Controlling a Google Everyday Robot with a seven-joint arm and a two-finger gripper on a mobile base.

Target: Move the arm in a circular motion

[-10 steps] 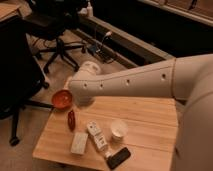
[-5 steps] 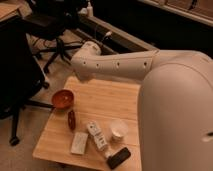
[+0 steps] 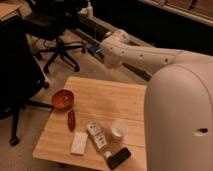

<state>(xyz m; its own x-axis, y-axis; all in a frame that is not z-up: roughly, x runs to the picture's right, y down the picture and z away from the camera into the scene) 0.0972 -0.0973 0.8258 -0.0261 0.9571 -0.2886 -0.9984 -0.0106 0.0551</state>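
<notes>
The cream-white arm (image 3: 150,57) fills the right side of the camera view. Its thick segment (image 3: 180,120) rises at the right, and a tubular segment with small dark screw holes reaches left to a rounded end (image 3: 116,47) beyond the far edge of the wooden table (image 3: 110,100). The gripper is hidden behind that rounded end and does not show.
On the table are a red bowl (image 3: 63,98), a small red object (image 3: 71,120), a white box (image 3: 79,142), a lying bottle (image 3: 98,135), a clear cup (image 3: 118,130) and a black object (image 3: 118,157). A black office chair (image 3: 57,35) stands behind. Dark furniture (image 3: 15,70) stands to the left.
The arm's end has swung from low over the table near the red bowl, up and to the right, to beyond the table's far edge. The table objects have not moved.
</notes>
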